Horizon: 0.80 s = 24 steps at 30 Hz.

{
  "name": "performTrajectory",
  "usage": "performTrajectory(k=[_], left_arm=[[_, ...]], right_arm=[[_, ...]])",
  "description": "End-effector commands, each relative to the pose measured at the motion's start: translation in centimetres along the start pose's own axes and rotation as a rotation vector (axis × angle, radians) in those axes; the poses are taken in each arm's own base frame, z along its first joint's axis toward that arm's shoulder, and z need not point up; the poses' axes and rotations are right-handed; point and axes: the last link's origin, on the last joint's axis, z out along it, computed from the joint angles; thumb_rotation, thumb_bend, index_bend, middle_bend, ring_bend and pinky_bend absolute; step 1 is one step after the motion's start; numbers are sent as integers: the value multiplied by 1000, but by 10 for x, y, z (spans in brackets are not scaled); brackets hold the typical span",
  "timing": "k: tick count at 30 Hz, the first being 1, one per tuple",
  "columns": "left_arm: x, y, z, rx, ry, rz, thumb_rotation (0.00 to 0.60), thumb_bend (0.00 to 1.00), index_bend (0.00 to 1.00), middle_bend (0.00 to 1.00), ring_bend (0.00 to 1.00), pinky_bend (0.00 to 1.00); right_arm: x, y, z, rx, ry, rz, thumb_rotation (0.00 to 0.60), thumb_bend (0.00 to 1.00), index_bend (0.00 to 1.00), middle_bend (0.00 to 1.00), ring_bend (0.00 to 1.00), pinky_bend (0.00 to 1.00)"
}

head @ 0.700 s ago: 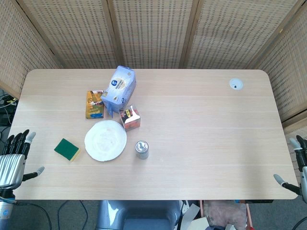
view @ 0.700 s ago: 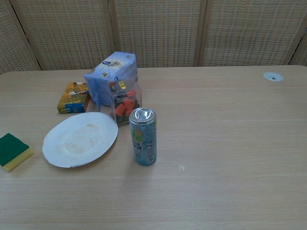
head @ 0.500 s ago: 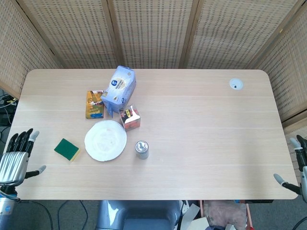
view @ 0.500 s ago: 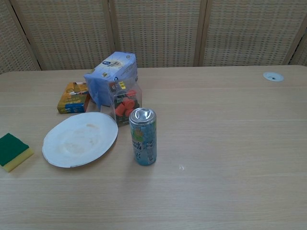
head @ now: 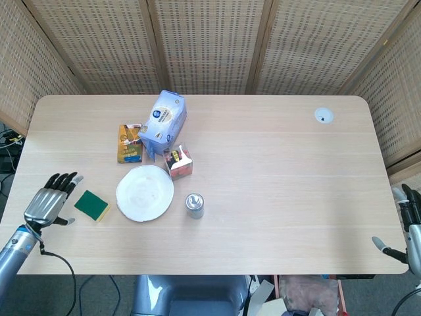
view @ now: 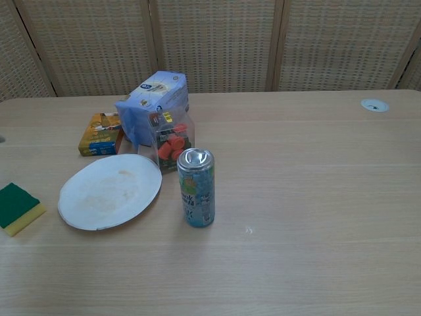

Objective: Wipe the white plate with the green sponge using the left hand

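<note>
Both hands empty, fingers spread: left hand (head: 51, 199) beside green sponge (head: 91, 205), right hand (head: 409, 230) half cut off.

Pale wood-grain surface (head: 276, 171) with rounded corners and a small white round grommet (head: 323, 116) near the far right corner. Behind it, folding screens of woven rattan (head: 204, 43) in wooden frames, angled inward at both sides. Grey floor (head: 99, 296) below the near edge, with black cables (head: 66, 280) trailing at left. Even, soft lighting throughout.
</note>
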Motion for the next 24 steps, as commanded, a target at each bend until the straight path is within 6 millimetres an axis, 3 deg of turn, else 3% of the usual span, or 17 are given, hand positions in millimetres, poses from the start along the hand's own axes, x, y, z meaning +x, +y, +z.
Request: performTrajectory(k=[1, 9, 24], left_arm=[[-10, 8, 19, -43, -44, 14, 600, 2, 123, 88, 1, 146], [-25, 13, 26, -57, -84, 30, 600, 25, 186, 138, 21, 180], [-32, 25, 41, -48, -102, 31, 600, 45, 249, 167, 58, 201]], right_arm=[[-2, -1, 1, -2, -5, -6, 600, 0, 0, 0, 0, 0], [-5, -2, 2, -4, -10, -11, 600, 0, 0, 0, 0, 0], [-5, -2, 2, -1, -14, -5, 600, 0, 0, 0, 0, 0]])
